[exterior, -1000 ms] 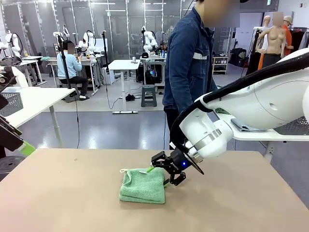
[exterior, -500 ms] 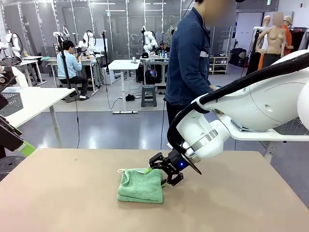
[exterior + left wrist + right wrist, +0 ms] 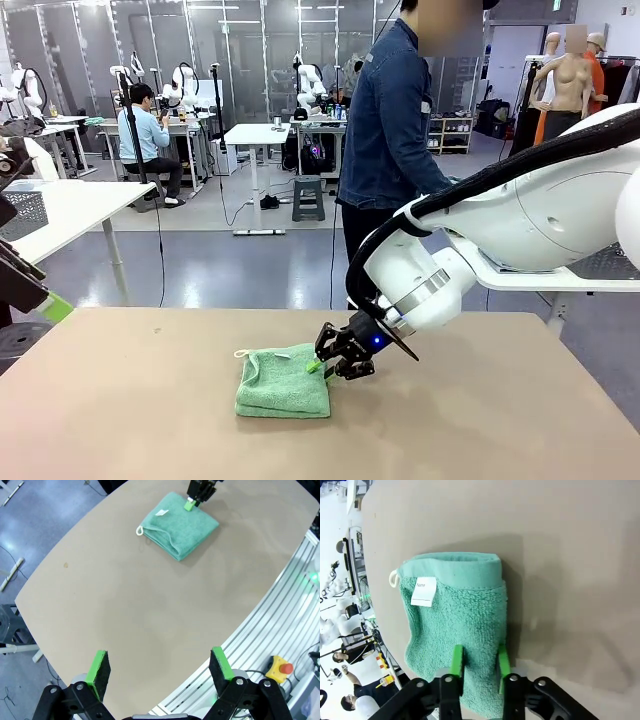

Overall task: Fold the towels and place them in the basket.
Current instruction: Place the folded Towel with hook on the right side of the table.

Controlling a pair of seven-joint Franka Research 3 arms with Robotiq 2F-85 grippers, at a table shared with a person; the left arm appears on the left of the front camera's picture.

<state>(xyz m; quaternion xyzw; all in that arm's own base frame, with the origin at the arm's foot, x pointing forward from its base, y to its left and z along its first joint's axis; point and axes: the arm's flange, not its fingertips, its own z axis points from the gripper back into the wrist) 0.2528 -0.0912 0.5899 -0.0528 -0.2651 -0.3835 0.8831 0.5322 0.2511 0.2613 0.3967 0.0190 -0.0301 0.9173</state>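
- The right pincer [image 3: 328,366] is squeezing in narrow on the right edge of the green towel [image 3: 283,385], and a bit of cloth is sitting between its green pads [image 3: 457,660].
- The left pincer [image 3: 159,667] is hanging wide open at the bottom of its own view. It is holding nothing and is well apart from the towel.
- The towel is lying flat on the brown table [image 3: 130,400], in the lower middle of the front view.
- It is looking thick and tidy, so I am guessing the folding is done for this one.
- It is not sitting in any basket, so I am thinking that carrying it there is what is left.
- I am counting one towel, one white tag [image 3: 423,591] and one little loop [image 3: 393,578] on it, and two pincers. One person [image 3: 395,130] is standing across the table, in the upper middle.
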